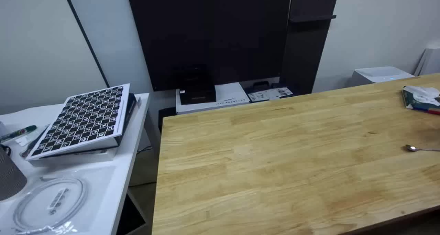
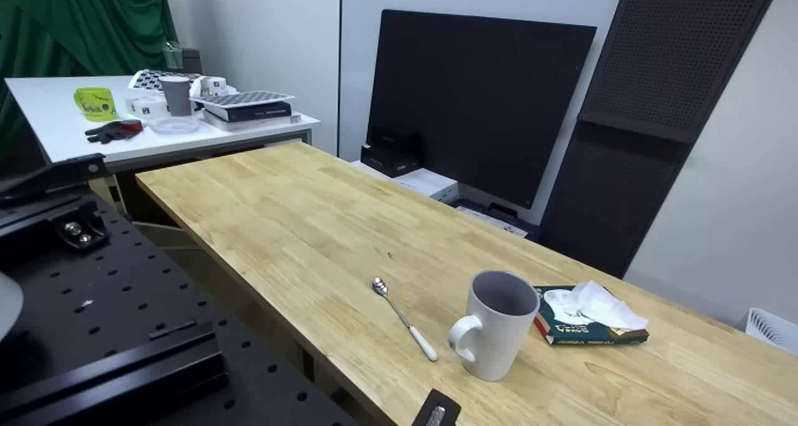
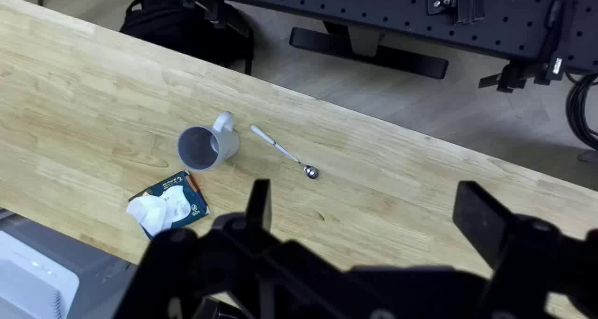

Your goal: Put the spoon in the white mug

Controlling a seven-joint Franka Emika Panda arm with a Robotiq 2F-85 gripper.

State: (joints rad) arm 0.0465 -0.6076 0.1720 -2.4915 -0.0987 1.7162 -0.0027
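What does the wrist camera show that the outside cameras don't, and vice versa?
Only the wrist view shows the open gripper and a black bag. Only the exterior views show the large black panel and, in an exterior view, a yellow-green cup. All share the spoon, the wooden table and the green box; the white mug shows in the wrist view and an exterior view.

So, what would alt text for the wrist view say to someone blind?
A slim spoon lies on a wooden table beside a white mug, not touching it. An open, empty black gripper hangs in front; a green tissue packet sits nearby.
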